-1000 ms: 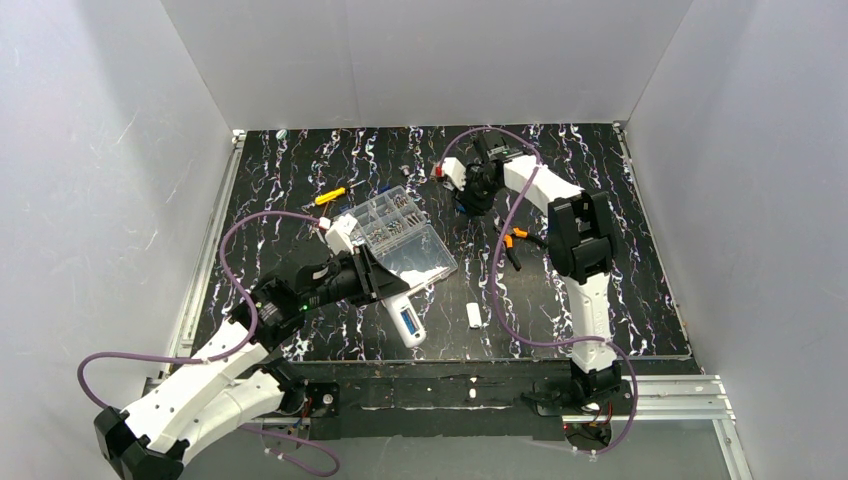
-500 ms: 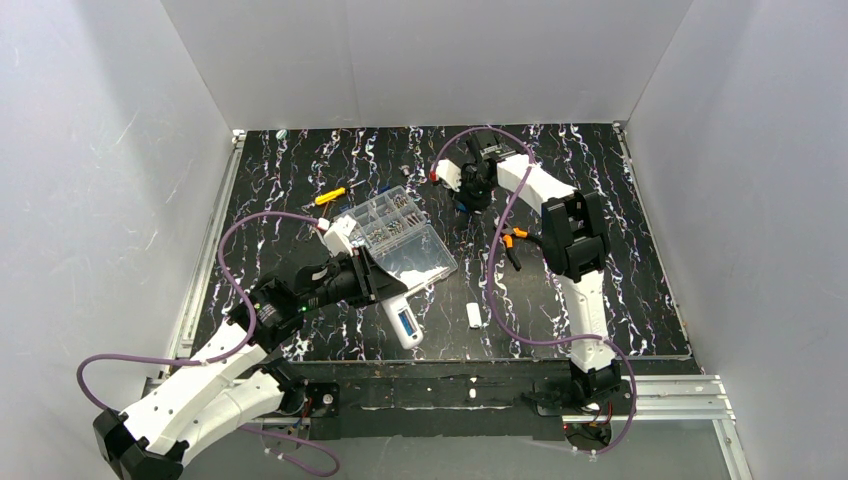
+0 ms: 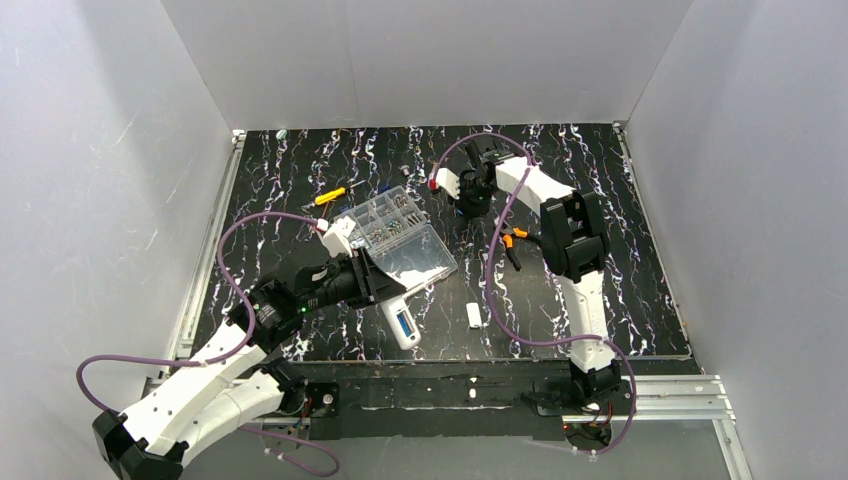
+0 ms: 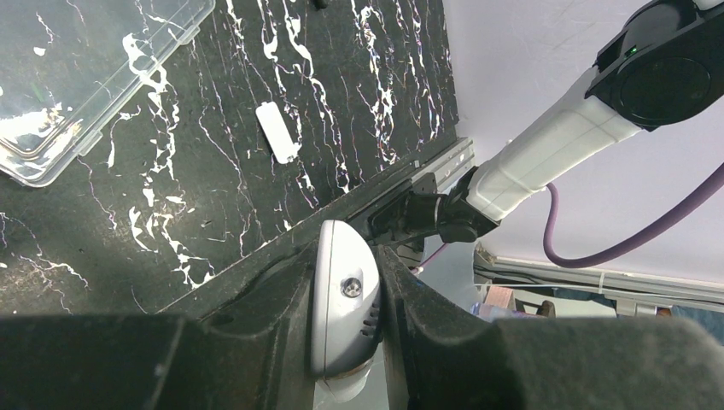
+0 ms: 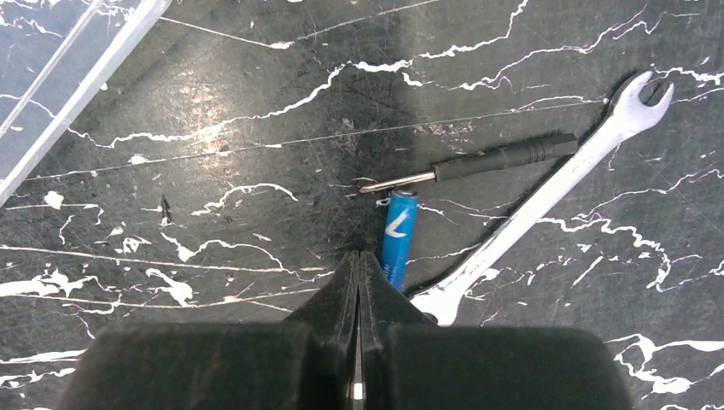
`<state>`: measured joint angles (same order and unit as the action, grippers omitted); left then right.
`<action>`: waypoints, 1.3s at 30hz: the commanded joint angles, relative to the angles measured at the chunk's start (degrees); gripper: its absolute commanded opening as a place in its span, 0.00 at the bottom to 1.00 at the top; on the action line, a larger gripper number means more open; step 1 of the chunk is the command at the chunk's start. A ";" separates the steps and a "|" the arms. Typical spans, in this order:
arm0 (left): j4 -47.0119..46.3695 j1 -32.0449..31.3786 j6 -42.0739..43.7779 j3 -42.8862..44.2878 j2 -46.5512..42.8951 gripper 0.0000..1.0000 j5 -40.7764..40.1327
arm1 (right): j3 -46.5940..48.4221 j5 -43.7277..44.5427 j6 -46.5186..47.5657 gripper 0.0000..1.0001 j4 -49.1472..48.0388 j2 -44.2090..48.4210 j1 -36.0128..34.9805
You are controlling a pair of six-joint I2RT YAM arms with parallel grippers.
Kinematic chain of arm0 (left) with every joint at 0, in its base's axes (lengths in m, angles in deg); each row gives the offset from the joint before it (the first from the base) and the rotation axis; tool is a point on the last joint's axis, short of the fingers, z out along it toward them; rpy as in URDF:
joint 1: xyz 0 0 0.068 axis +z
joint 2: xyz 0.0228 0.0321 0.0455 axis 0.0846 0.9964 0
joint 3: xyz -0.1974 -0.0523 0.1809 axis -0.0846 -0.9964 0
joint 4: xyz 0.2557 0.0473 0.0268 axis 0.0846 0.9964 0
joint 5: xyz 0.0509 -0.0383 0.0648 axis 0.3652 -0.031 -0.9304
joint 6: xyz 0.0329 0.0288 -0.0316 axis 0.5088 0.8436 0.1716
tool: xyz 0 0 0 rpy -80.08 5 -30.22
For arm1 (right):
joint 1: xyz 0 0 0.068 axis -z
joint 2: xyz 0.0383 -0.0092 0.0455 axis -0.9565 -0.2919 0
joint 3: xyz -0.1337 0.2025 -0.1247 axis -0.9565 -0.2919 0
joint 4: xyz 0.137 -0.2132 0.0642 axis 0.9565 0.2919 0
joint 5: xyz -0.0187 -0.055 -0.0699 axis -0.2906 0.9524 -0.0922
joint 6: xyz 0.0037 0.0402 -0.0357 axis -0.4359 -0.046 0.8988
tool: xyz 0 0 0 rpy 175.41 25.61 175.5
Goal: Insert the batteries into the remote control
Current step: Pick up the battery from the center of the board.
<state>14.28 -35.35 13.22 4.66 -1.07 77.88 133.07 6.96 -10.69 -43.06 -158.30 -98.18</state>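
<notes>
My left gripper (image 3: 383, 287) is shut on the remote control (image 3: 401, 323), a slim white bar held over the table's near middle, with a blue patch showing in its back recess. In the left wrist view the remote's end (image 4: 346, 306) is squeezed between both fingers. At the far middle, my right gripper (image 3: 472, 203) points down at the table. Its jaws (image 5: 359, 256) are shut together with nothing between them. One blue battery (image 5: 399, 237) lies flat on the table just right of the fingertips, outside the grip.
A silver wrench (image 5: 555, 186) and a small black screwdriver (image 5: 478, 164) lie beside the battery. A clear compartment box (image 3: 400, 236) sits left of centre, a white cover piece (image 3: 474, 315) near the front, orange-handled pliers (image 3: 514, 243) to the right, and a yellow-handled screwdriver (image 3: 330, 196) at the back left.
The right gripper's jaws have closed and the arm has shifted slightly left; the battery stays on the table. The left gripper has moved the remote a little nearer and to the left.
</notes>
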 commanded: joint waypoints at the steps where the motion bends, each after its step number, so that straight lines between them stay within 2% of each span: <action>1: -0.58 0.39 0.57 2.17 -1.32 0.00 0.55 | -1.18 -1.69 2.23 0.04 3.23 1.92 -0.30; 5: -0.46 0.35 0.59 2.19 -1.48 0.00 0.40 | -2.23 -1.65 2.14 0.10 2.93 2.60 -0.34; 8: -0.72 0.37 0.57 2.19 -1.40 0.00 0.50 | -2.57 -1.60 2.39 0.11 3.13 2.75 -0.34; 12: -0.52 0.38 0.56 2.33 -1.44 0.00 0.56 | -2.91 -2.35 2.72 0.01 3.38 3.22 -0.34; 25: -0.42 0.37 0.52 2.45 -1.46 0.00 0.56 | -4.30 -11.86 1.10 0.01 -0.44 11.07 0.71; 26: -0.41 0.31 0.56 2.44 -1.52 0.00 0.60 | -3.60 -11.85 0.50 0.04 -0.91 11.28 0.96; 27: -0.47 0.35 0.57 2.46 -1.50 0.00 0.63 | -2.70 -11.39 -0.21 0.16 -1.38 11.23 1.24; 28: -0.50 0.38 0.50 2.46 -1.48 0.00 0.69 | -1.95 -10.84 -0.74 0.44 -1.73 11.01 1.46; 29: -0.57 0.39 0.55 2.40 -1.36 0.00 0.67 | -1.25 -10.21 -1.02 0.63 -1.69 10.58 1.62; 30: -0.66 0.41 0.52 2.45 -1.34 0.00 0.69 | -0.46 -9.54 -1.10 0.71 -1.50 10.05 1.79; 35: -0.45 0.36 0.65 2.73 -1.22 0.00 0.81 | 2.87 -6.45 -0.82 0.74 0.27 6.00 2.03; 39: -0.09 0.42 0.74 2.64 -1.22 0.00 0.77 | 4.58 -5.21 0.13 0.71 1.41 2.52 2.20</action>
<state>14.54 -35.33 13.27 4.66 -1.46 77.72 134.97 0.14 -11.47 -43.65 -152.11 -96.10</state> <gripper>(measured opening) 0.257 0.730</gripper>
